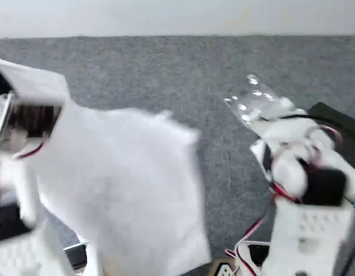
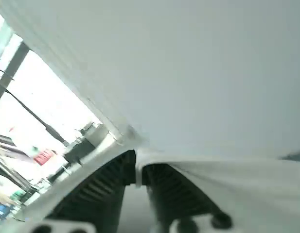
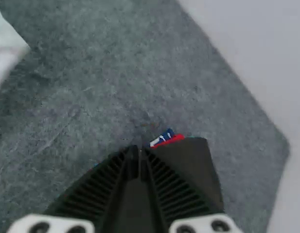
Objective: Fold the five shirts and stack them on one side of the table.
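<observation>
Left pincer (image 2: 138, 167) pinches the white shirt (image 1: 125, 184) edge; best lower it slowly so it spreads flat on the counter (image 1: 165, 75). Right pincer (image 3: 140, 153) sits pressed together.

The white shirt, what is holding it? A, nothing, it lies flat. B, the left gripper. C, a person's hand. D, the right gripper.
B: the left wrist view shows the left gripper pinched shut on a fold of the white shirt.

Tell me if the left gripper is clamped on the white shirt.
Yes, the left gripper pinches an edge of the white shirt between its shut jaws.
</observation>
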You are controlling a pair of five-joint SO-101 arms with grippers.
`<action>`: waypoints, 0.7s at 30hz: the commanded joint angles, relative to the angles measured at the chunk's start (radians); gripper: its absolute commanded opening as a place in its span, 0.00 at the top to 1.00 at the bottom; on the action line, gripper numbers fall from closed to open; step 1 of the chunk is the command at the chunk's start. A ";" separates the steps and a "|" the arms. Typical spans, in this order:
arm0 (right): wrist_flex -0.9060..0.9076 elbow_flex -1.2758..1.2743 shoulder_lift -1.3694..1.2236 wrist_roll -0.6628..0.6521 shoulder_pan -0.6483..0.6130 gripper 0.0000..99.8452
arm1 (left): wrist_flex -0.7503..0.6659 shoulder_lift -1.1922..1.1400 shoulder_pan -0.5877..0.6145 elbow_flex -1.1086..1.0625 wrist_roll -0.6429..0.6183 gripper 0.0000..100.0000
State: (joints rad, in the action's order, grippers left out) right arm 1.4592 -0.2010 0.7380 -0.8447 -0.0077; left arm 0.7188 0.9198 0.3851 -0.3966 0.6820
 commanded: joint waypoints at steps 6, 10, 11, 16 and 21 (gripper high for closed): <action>-0.582 -0.430 -0.021 -0.009 -0.108 0.99 | -0.183 -0.221 -0.058 -0.111 0.011 0.99; -0.673 -0.436 -0.117 0.011 -0.127 0.99 | -0.120 -0.264 -0.057 -0.110 0.012 0.99; -0.694 -0.428 -0.151 0.041 -0.127 0.99 | -0.074 -0.264 -0.055 -0.110 0.014 0.99; -0.687 -0.305 -0.367 0.195 -0.153 0.99 | 0.261 -0.261 0.011 -0.102 0.144 0.99; -0.587 -0.097 -0.585 0.287 -0.248 0.99 | 0.489 -0.262 0.222 -0.051 0.152 0.99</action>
State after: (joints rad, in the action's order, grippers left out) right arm 0.8301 -0.4404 0.2409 -0.6084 -0.1995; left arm 1.1040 0.6575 0.4971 -0.5040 0.8216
